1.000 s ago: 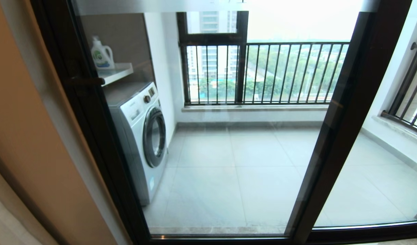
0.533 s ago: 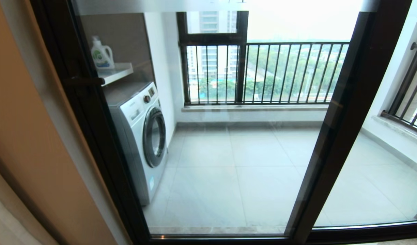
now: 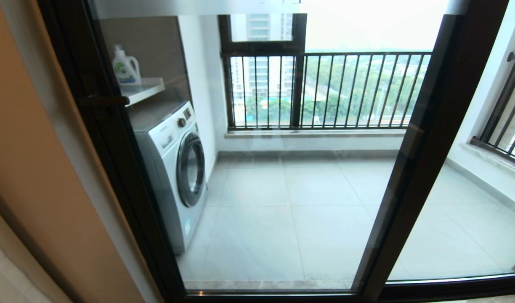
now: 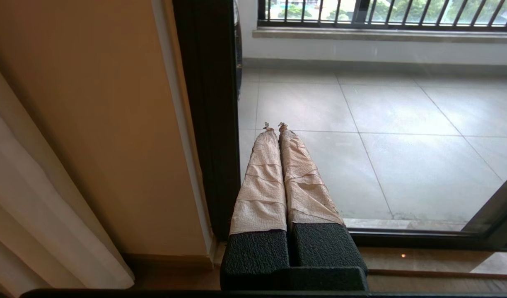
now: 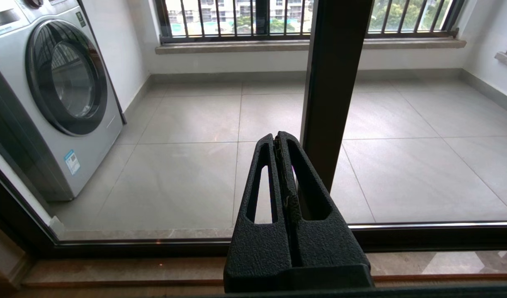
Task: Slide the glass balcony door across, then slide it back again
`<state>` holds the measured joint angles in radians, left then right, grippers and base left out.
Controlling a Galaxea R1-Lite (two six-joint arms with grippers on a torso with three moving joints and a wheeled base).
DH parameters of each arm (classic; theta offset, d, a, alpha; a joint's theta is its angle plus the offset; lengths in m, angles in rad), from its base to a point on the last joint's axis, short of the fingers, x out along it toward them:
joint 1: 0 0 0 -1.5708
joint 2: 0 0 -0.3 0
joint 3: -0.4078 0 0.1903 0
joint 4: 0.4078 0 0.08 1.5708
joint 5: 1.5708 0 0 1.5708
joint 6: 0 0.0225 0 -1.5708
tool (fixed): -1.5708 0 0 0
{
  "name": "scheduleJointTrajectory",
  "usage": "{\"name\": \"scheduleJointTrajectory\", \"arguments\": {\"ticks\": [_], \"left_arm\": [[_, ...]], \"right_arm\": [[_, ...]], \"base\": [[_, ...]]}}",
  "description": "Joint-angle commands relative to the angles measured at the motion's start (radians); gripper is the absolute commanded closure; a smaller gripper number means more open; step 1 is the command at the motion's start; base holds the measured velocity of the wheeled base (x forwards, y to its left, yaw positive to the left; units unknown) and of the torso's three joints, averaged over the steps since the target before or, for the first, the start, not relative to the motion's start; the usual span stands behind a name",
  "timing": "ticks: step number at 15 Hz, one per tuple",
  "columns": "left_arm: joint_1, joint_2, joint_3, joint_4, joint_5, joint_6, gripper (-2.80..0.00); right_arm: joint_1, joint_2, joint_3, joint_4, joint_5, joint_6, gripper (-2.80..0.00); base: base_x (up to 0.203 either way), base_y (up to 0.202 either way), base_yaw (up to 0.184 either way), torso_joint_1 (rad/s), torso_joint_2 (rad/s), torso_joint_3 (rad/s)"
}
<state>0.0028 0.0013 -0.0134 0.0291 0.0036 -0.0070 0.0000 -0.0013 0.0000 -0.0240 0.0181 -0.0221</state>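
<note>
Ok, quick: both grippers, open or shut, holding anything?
Left gripper: shut, holding nothing, low by the glass balcony door.
Right gripper: shut, holding nothing.

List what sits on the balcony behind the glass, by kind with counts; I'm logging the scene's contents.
Washing machine: 1
Detergent bottle: 1
Shelf: 1
Total: 3
</note>
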Motion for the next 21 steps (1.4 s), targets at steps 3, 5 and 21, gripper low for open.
{"name": "scheduleJointTrajectory", "arguments": {"ticks": [3,5,21], "left_arm": [[0.0,0.0,0.0,0.0,-0.001,-0.001,0.0],[0.0,0.002,0.0,0.0,-0.002,0.001,0.0],[0.0,0.0,0.0,0.0,0.001,-0.002,0.0]], "right_arm": [[0.001,0.0,0.011,-0.001,0.0,-0.001,0.0],[0.0,0.0,0.011,-0.001,0.0,-0.001,0.0],[0.0,0.001,0.012,-0.005,-0.022,0.051,0.0]], "base": [[0.0,0.0,0.0,0.0,0.0,0.0],[0.0,0.0,0.0,0.0,0.0,0.0],[0.0,0.0,0.0,0.0,0.0,0.0]]}}
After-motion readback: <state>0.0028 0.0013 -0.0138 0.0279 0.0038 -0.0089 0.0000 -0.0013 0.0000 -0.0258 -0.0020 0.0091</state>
